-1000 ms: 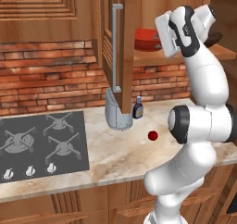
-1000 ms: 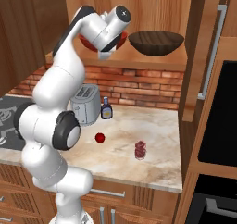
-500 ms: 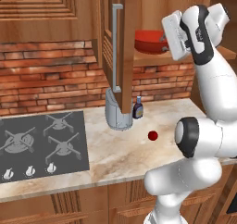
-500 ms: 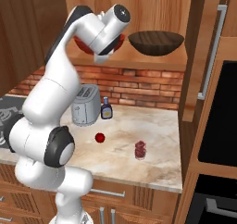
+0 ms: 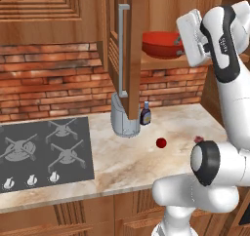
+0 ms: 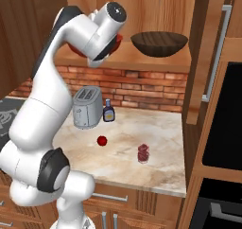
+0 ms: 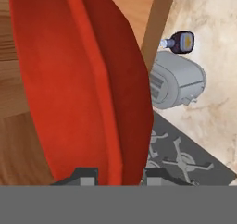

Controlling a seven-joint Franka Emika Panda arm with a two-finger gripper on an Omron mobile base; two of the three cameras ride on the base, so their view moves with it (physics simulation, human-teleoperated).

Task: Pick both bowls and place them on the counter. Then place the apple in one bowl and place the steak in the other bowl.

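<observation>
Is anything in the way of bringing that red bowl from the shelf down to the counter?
Nothing visible blocks it. The hand grips the red bowl at its rim, and the counter below has open space between the apple, steak, toaster and bottle.

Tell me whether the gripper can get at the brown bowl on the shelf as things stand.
Probably not yet: the gripper is closed on the red bowl's rim. The brown bowl itself sits unobstructed beside it.

Two bowls: red bowl (image 5: 163,42), brown bowl (image 6: 159,41); one apple (image 5: 161,143); one steak (image 6: 143,153).
</observation>
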